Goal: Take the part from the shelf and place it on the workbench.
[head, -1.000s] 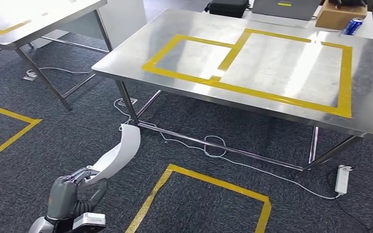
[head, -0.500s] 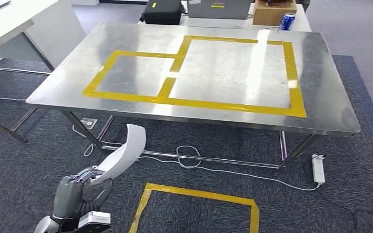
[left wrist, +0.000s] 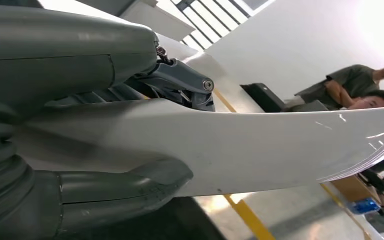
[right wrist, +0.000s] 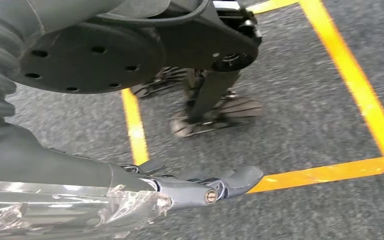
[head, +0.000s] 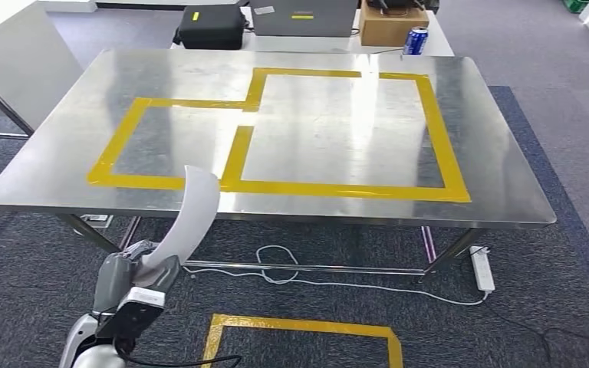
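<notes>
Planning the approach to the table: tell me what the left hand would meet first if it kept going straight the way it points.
Probably the near edge of the steel table. The left hand holds the white curved part, whose tip already overlaps that edge in the head view, so the part would arrive first; depth is unclear.

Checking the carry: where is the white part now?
Head view: the white part is gripped in the left robot hand, low left, its tip overlapping the workbench's near edge.

Steel workbench (head: 498, 184) on grey carpet (head: 567, 307); yellow tape rectangles (head: 234, 165) on top.
</notes>
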Action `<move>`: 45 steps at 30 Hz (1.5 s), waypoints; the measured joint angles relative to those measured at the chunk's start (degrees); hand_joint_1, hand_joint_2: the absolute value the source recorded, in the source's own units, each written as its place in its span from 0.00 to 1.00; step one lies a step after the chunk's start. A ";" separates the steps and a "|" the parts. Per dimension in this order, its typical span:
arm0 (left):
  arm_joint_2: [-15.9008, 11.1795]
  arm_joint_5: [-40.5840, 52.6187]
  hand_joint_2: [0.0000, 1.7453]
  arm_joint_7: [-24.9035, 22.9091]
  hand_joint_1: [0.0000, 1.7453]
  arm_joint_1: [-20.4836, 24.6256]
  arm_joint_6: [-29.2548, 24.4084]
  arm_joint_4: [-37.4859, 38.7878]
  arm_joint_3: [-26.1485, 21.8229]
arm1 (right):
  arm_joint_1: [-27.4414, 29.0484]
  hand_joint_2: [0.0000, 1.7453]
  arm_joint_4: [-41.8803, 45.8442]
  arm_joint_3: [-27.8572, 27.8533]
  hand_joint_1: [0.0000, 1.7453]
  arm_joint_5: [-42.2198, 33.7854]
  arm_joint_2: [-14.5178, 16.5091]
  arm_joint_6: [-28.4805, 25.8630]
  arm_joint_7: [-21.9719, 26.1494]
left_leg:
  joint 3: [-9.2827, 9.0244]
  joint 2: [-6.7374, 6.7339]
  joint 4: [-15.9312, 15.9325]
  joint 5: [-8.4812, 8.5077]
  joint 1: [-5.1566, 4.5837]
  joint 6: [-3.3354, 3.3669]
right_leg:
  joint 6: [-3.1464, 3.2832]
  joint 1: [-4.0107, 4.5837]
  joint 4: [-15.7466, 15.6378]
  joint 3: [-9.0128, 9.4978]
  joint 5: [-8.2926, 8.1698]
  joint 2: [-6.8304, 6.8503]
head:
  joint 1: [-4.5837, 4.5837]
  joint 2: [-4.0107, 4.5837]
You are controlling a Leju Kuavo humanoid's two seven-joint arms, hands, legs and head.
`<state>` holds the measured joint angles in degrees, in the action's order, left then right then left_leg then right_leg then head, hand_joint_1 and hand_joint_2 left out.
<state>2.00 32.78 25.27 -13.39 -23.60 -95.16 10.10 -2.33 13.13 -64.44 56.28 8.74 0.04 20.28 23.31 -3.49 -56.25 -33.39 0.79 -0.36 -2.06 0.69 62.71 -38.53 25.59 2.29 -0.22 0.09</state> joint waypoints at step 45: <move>1.91 7.79 1.00 -8.46 1.00 22.27 -1.43 18.69 -4.93 | -1.41 1.00 -0.32 2.84 0.00 7.06 -0.17 1.45 -1.50 | 14.32 1.35 -6.50 8.50 -0.62 -1.29 | 1.01 -0.69 -4.41 6.85 1.72 0.24 | 1.03 0.00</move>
<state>3.91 40.57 16.82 8.88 -25.03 -76.47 5.17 -3.74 12.81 -61.60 63.34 8.57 1.49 18.78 37.63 -2.13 -62.75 -24.88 0.17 -1.65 -1.05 0.00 58.30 -31.67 27.32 2.53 0.81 0.09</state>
